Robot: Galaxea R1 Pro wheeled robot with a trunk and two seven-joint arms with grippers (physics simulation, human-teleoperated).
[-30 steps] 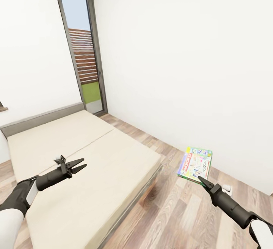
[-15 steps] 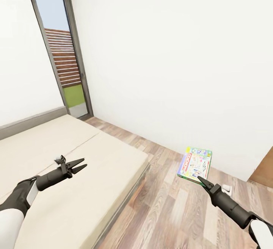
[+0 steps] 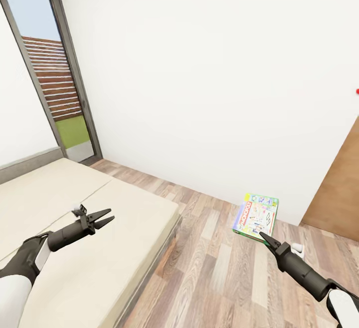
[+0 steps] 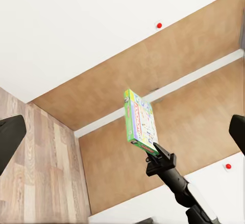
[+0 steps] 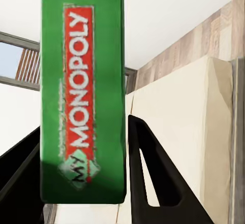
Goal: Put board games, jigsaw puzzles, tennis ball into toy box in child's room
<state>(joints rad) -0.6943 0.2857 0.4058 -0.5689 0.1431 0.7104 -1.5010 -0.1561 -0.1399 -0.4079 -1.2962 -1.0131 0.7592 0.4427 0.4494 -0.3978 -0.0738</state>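
The right gripper, a black two-fingered claw on a dark forearm, is clamped on the lower edge of the white-and-green flat printed board game box with a red band, which stands up from the fingertips above the wood-plank floor, well clear of the low bed with the beige mattress. From the right wrist, the green spine of that box with its red "Monopoly" strip sits between the two black fingers, so the hold is across the box's thin depth, near one end. From the left wrist the same box shows its printed cover at an angle, carried upright in front of a brown wooden door.

Judged from its look, the box is light, stiff cardboard with a glossy, fairly slippery skin. Gripped at one end, its long free length could swing or pivot in the fingers when the arm moves. A firmer hold would probably be midway along a long edge, pinching across the thickness. Squeezing too hard may dent the lid.

The left gripper hovers over the mattress with its fingers spread and nothing between them. Behind the bed are a tall dark-framed glass door and a plain white wall
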